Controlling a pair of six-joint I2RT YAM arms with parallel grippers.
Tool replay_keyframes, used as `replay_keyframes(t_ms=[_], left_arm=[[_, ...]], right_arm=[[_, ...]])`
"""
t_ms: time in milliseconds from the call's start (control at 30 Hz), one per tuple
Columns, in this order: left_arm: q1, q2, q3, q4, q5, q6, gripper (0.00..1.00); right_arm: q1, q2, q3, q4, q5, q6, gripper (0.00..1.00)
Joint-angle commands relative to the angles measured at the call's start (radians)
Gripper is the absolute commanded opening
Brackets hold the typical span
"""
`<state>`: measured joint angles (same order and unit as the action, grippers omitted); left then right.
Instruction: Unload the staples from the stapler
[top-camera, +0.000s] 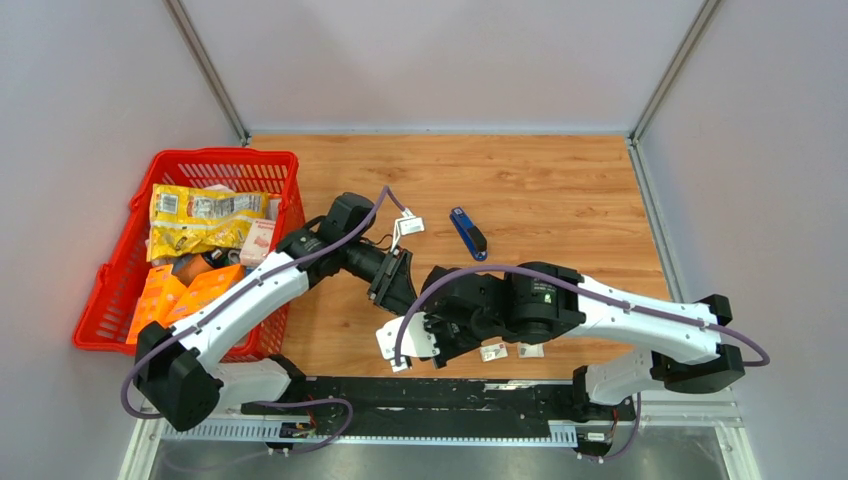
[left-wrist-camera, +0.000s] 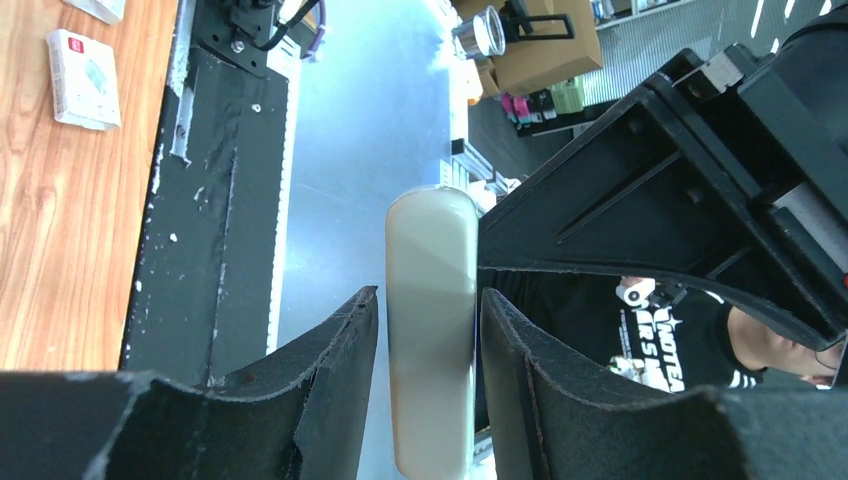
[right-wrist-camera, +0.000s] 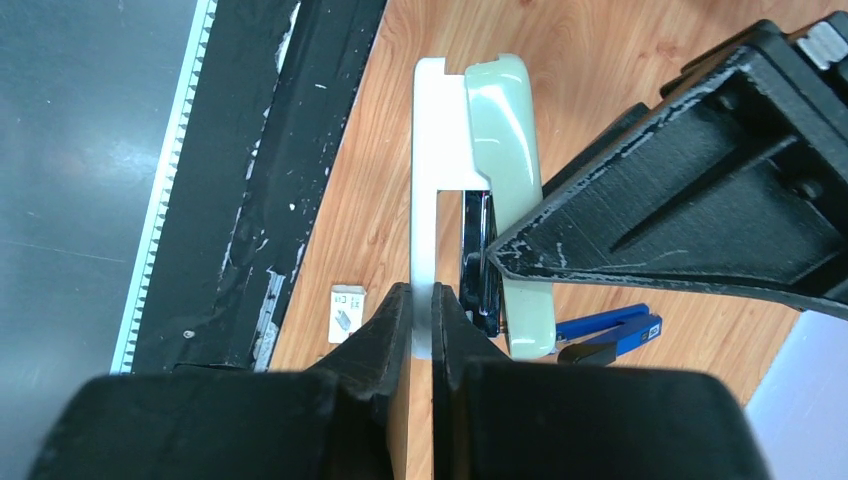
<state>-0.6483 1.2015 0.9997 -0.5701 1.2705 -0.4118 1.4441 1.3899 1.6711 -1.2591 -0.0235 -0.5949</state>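
The white stapler (right-wrist-camera: 497, 130) is held between the two arms over the near part of the table (top-camera: 560, 190), and everything turns on how it sits across them. The right claw (right-wrist-camera: 420, 298) is pinched together on the thin white base plate. The stapler's long axis runs straight out from that claw, in line with its fingers, and it is turned edge-on so that the base and the pale top cover lie side by side. The left claw (left-wrist-camera: 428, 300) comes in from the far side and sits astride the top cover. Its jaws stand apart, close against both flanks, with a sliver of background showing on one side, so I judge it not yet clamped. Both claws are at the stapler, the right on the base and the left on the cover, so the opening pull would fall to the left arm, drawing the cover sideways off the base while the right holds firm. No staples can be seen. I take them to sit in the dark magazine (right-wrist-camera: 480, 265) that shows between base and cover. A blue stapler (top-camera: 468, 232) lies farther back on the table, well apart from both claws.
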Motion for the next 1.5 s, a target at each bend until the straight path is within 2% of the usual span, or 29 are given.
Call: replay_keyframes(t_ms=[0, 267, 400, 567, 767, 833, 933, 1100, 1167, 1300, 1333, 1367, 1400, 1467], left_arm=[[-0.004, 0.013, 0.048, -0.001, 0.021, 0.038, 0.5], [-0.004, 0.013, 0.045, 0.004, 0.024, 0.041, 0.47], [-0.004, 0.007, 0.043, 0.004, 0.03, 0.041, 0.48], [-0.005, -0.01, 0.024, 0.047, 0.044, 0.015, 0.56], [-0.004, -0.019, 0.014, 0.062, 0.044, -0.001, 0.56], [-0.004, -0.02, 0.013, 0.064, 0.046, 0.001, 0.52], [-0.004, -0.022, 0.013, 0.067, 0.049, -0.002, 0.35], [-0.005, -0.025, 0.002, 0.091, 0.059, -0.019, 0.24], [-0.007, -0.029, 0.002, 0.105, 0.059, -0.025, 0.0], [-0.007, -0.043, 0.008, 0.122, 0.021, -0.032, 0.0], [-0.007, -0.052, 0.011, 0.122, 0.012, -0.032, 0.0], [-0.007, -0.054, 0.014, 0.121, -0.015, -0.027, 0.0], [-0.007, -0.062, 0.023, 0.109, -0.028, -0.019, 0.0], [-0.007, -0.075, 0.031, 0.081, -0.071, 0.027, 0.0]], right_arm=[[0.012, -0.043, -0.01, 0.035, 0.01, 0.007, 0.0], [0.012, -0.057, -0.03, 0.063, 0.022, -0.005, 0.0], [0.013, -0.052, -0.022, 0.067, 0.022, -0.014, 0.0], [0.012, -0.042, -0.017, 0.073, 0.068, -0.025, 0.0], [0.012, -0.031, -0.007, 0.075, 0.068, -0.029, 0.0], [0.012, -0.025, -0.004, 0.07, 0.066, -0.028, 0.0], [0.012, -0.025, -0.007, 0.07, 0.068, -0.026, 0.0], [0.012, -0.029, -0.013, 0.079, 0.069, -0.025, 0.0], [0.012, -0.031, -0.014, 0.081, 0.073, -0.023, 0.0], [0.012, -0.038, -0.03, 0.099, 0.097, -0.002, 0.01], [0.012, -0.043, -0.034, 0.104, 0.102, 0.007, 0.07], [0.012, -0.045, -0.042, 0.11, 0.114, 0.029, 0.24], [0.01, -0.052, -0.048, 0.116, 0.132, 0.047, 0.35], [0.01, -0.068, -0.068, 0.13, 0.169, 0.076, 0.5]])
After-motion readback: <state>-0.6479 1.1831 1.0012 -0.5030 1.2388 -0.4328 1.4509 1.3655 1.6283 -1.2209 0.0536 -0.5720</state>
